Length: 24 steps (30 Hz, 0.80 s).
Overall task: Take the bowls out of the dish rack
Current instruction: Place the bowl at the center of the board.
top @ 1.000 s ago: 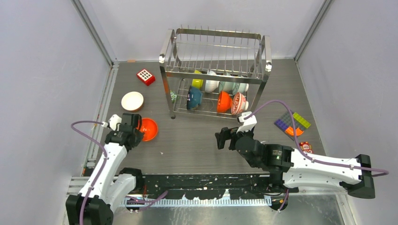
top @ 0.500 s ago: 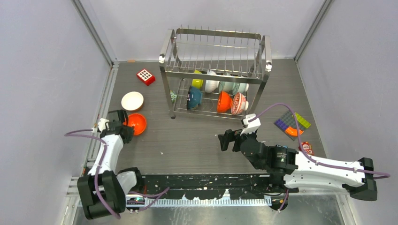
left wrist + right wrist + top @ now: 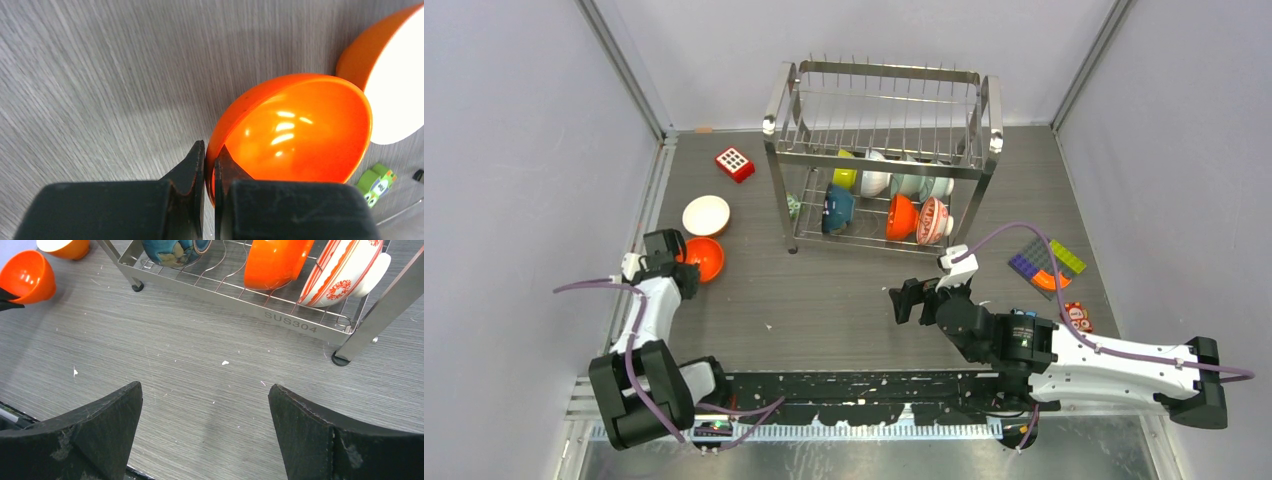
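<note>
Left of the dish rack (image 3: 879, 72), a white-lined bowl (image 3: 706, 215) sits out — left claw (image 3: 209, 150) pinches the orange bowl (image 3: 295, 130), right claw (image 3: 204, 387) spread — several bowls (image 3: 901, 216) await unloading.

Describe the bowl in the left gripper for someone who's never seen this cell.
From the steel dish rack, look left to two bowls outside it. The one nearer the arms, the orange bowl, is glossy orange inside and out, rim pinched by the left gripper; the white-lined bowl beside it is white inside.

white-lined bowl (image 3: 400, 80) half outside the left wrist view; small green thing (image 3: 793, 204) mostly behind a dish rack (image 3: 879, 163) post
</note>
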{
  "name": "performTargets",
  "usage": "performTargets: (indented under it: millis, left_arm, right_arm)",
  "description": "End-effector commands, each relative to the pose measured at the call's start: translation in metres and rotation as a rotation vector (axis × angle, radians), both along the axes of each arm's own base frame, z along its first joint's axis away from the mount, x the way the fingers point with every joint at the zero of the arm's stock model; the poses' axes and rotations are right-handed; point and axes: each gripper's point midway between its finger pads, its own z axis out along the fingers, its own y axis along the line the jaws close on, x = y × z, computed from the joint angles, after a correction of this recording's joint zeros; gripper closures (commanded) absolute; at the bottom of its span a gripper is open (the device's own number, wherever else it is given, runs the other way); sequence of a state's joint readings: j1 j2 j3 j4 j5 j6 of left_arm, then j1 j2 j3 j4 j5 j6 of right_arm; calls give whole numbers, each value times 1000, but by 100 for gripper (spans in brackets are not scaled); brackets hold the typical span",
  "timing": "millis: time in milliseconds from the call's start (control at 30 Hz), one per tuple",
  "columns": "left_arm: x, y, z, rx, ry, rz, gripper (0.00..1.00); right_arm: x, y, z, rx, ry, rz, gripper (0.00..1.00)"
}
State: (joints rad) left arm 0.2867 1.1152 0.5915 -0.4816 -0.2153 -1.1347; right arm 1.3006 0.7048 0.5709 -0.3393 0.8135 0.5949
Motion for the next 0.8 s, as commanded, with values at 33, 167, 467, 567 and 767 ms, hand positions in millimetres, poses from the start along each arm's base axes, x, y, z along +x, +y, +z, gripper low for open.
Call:
performTargets:
  millis: [33, 167, 467, 567, 767]
  left_arm:
    - [17, 21, 15, 3, -56, 69, 100]
    - [16, 21, 14, 3, -57, 74, 100]
    - [10, 23, 8, 7, -18, 84, 100]
    - [8, 23, 7, 10, -7, 85, 100]
    - [3, 24, 4, 13, 15, 89, 99]
  right_arm:
    - [2, 0, 10, 46, -27, -13, 0]
    - [2, 0, 7, 49, -26, -14, 0]
    - [3, 2, 7, 43, -25, -14, 0]
    - [3, 2, 6, 40, -24, -14, 0]
    - [2, 1, 6, 46, -20, -14, 0]
